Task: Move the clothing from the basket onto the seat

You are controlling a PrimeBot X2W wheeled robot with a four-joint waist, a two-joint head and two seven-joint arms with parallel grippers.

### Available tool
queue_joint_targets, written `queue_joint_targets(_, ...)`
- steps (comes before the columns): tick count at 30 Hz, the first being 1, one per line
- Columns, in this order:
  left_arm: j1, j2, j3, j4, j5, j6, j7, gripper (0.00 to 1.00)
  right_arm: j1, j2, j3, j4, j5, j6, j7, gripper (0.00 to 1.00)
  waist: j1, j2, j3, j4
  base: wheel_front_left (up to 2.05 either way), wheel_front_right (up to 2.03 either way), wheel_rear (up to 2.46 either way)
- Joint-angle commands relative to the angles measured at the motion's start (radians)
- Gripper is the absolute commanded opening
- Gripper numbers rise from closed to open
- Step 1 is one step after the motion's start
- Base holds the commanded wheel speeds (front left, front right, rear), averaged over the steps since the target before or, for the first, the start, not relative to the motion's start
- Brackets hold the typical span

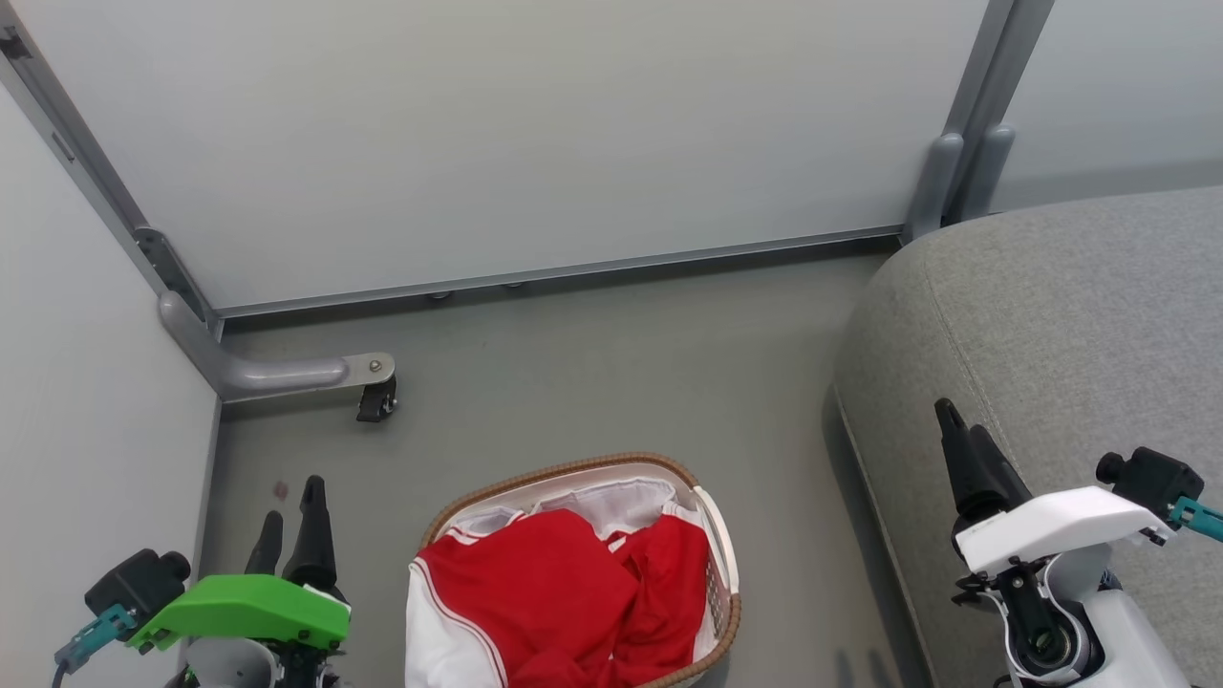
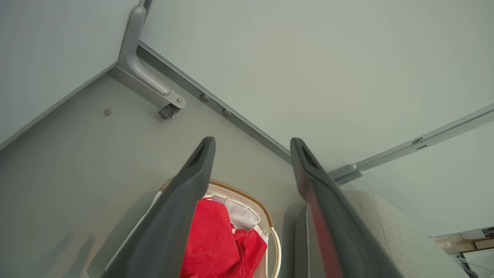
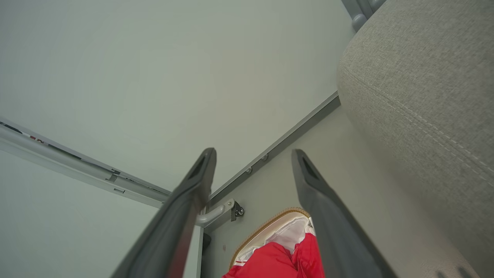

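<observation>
The clothing (image 1: 564, 592) lies heaped in the basket (image 1: 573, 470), with white trim draped over the near-left rim. The basket stands on the floor (image 1: 611, 363), left of the seat (image 1: 1051, 315) and separated from it by a bare strip. Open floor extends to the far wall panel (image 1: 535, 134); a caster (image 1: 377, 399) stands far left. The left gripper (image 1: 292, 499) hovers left of the basket, fingers apart. The right gripper (image 1: 960, 419) hovers over the seat's rounded edge, fingers apart.
</observation>
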Motion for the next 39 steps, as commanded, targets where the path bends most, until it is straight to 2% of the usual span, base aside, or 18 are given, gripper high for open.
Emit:
queue_joint_targets(1, -0.038, 0.016, -0.009, -0.007, 0.046, 0.006, -0.011, 1.0, -0.034, -0.013, 0.008, -0.007, -0.039, 0.0, -0.012, 1.0, 0.0, 0.0, 0.0, 0.0, 0.0, 0.0, 0.0)
queue_joint_targets(17, -0.054, 0.048, -0.081, -0.024, 0.258, 0.046, -0.062, 1.0, -0.063, -0.019, 0.033, 0.008, -0.256, 0.0, -0.064, 1.0, 0.0, 0.0, 0.005, 0.007, 0.0, 0.0, 0.0)
queue_joint_targets(27, -0.054, 0.064, -0.107, -0.049, 0.367, 0.072, -0.091, 1.0, -0.07, 0.0, 0.008, -0.019, -0.412, 0.0, -0.093, 1.0, 0.0, 0.0, 0.008, 0.008, 0.0, 0.0, 0.0)
queue_joint_targets(39, -0.017, 0.055, -0.115, -0.017, 0.482, 0.08, -0.124, 1.0, -0.042, 0.013, 0.015, 0.018, -0.571, 0.0, -0.126, 1.0, 0.0, 0.0, 0.002, 0.007, 0.0, 0.0, 0.0)
